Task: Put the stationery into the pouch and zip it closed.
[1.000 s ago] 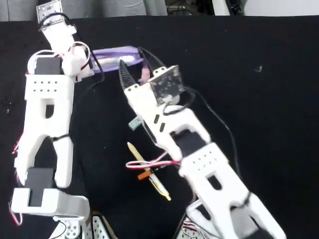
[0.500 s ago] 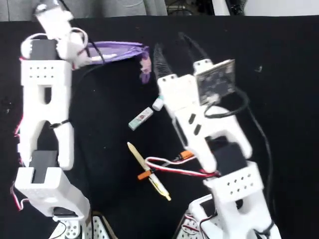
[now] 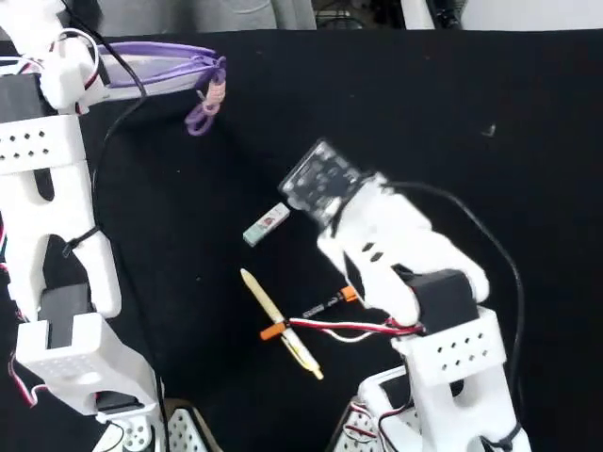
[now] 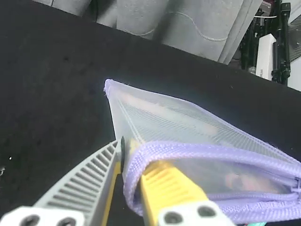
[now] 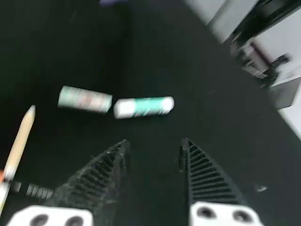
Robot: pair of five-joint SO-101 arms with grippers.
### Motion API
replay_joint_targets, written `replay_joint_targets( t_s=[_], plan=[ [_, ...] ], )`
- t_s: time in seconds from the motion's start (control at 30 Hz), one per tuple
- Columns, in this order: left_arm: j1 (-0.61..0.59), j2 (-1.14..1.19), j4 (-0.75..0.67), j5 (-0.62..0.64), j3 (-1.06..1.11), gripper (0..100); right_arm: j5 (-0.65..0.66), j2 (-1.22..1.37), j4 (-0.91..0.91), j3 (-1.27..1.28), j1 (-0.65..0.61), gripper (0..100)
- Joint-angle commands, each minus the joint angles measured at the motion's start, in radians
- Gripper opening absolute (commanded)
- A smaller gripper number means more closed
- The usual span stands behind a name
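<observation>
Right wrist view: right gripper, jaws wide and empty, poised over a green-labelled stick, so loading is judged under way (next: close on it). Left gripper clamps the translucent purple pouch at the table's 11 o'clock; pencil toward 6.

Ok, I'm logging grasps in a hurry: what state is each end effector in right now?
Left end effector: closed on the edge of the purple mesh pouch.
Right end effector: open, holding nothing.
</observation>
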Motion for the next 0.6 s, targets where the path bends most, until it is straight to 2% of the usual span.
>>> replay_joint_targets(
  t_s=[0.0,0.17,0.3,0.43,0.57],
  plan=[
    [-0.016,-0.017,0.006,-0.015,-0.061,3,0.120,-0.028,0.015,0.107,0.012,17.4],
    [-0.048,-0.015,0.008,-0.015,-0.059,3,0.232,-0.028,-0.112,0.377,-0.031,17.4],
    [-0.053,-0.015,0.008,-0.006,-0.059,3,0.269,-0.028,-0.249,0.545,-0.086,17.3],
    [-0.051,-0.015,0.006,-0.006,-0.059,3,0.341,-0.027,-0.333,0.645,-0.089,17.3],
    [-0.051,-0.015,0.006,0.008,-0.059,3,0.400,-0.025,-0.336,0.673,-0.087,17.3]
  ],
)
